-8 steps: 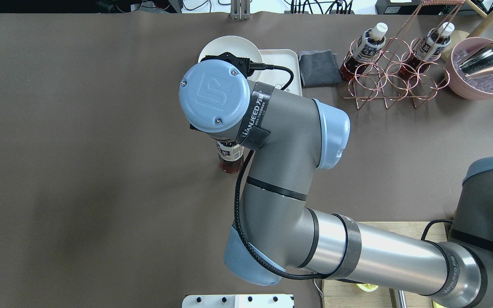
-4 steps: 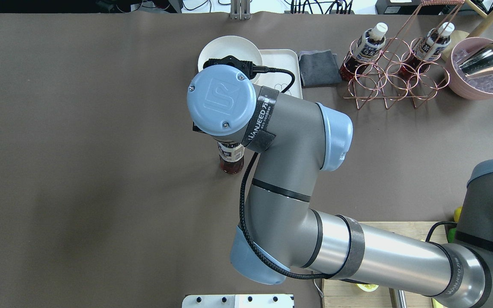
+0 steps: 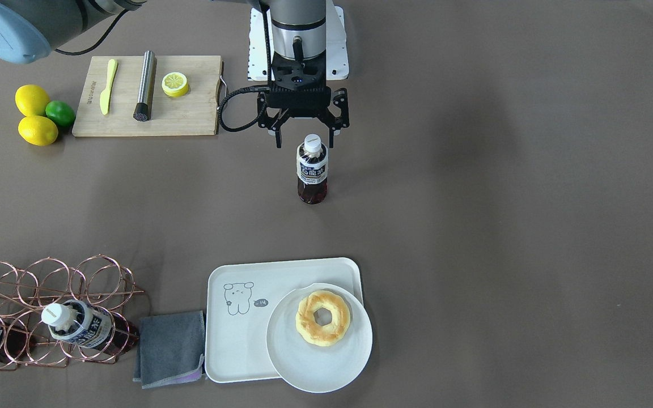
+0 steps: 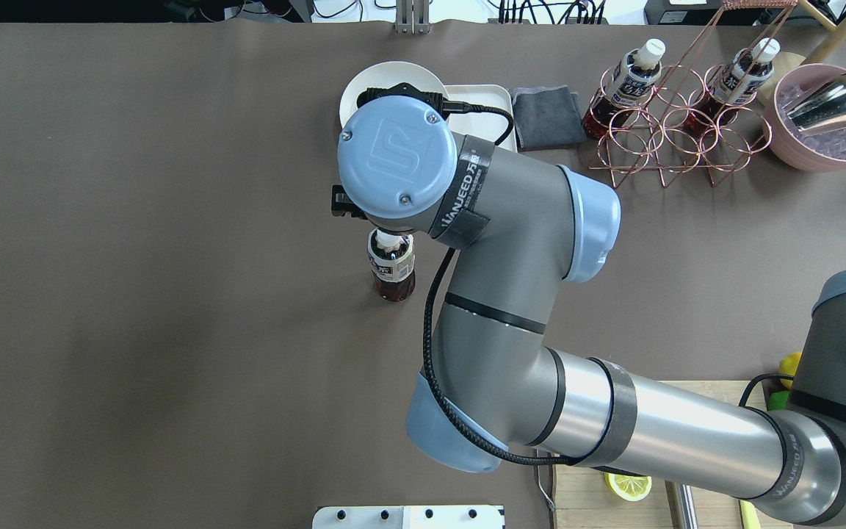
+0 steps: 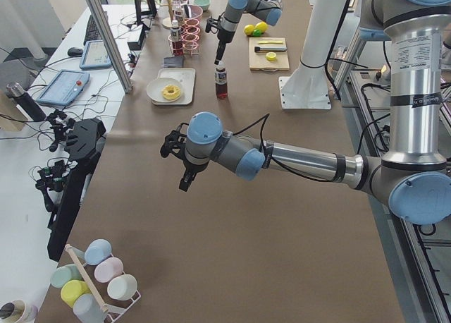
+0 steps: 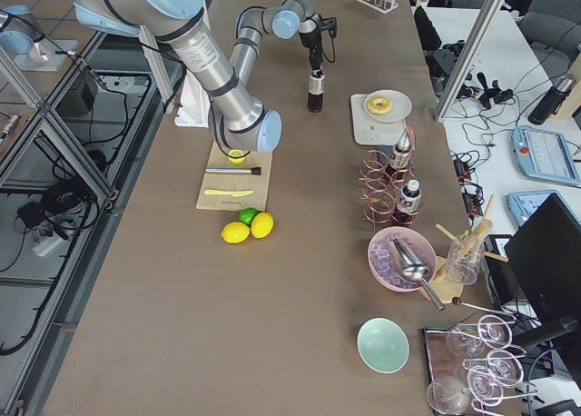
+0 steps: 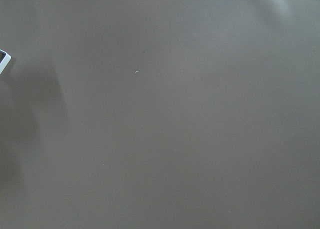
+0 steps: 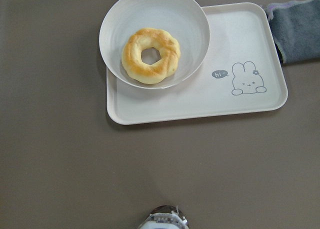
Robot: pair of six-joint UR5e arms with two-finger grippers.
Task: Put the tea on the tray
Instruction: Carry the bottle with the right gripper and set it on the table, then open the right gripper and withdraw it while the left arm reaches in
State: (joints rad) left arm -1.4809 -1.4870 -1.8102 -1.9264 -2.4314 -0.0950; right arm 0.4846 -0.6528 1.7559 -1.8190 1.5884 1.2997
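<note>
The tea bottle (image 3: 312,173) stands upright on the brown table, white cap on top, near mid-table; it also shows in the overhead view (image 4: 391,266). My right gripper (image 3: 304,144) is open, with one finger on each side of the cap at cap height, not touching it. In the right wrist view only part of the bottle (image 8: 164,220) shows, at the bottom edge. The cream tray (image 3: 230,345) with the bear drawing lies beyond the bottle, away from the robot (image 8: 165,106). My left gripper (image 5: 183,182) hovers over bare table far off; it is open.
A white plate (image 3: 315,365) with a doughnut (image 3: 323,317) overlaps one end of the tray. A grey cloth (image 3: 170,345) and a copper rack (image 4: 673,139) with two alike bottles (image 4: 632,77) are beside it. A cutting board (image 3: 151,110) and lemons (image 3: 32,99) lie near the robot.
My right wrist has shifted right and toward the tray. The bottle's cap, hidden under the wrist before, now shows. The bottle has stayed in place.
</note>
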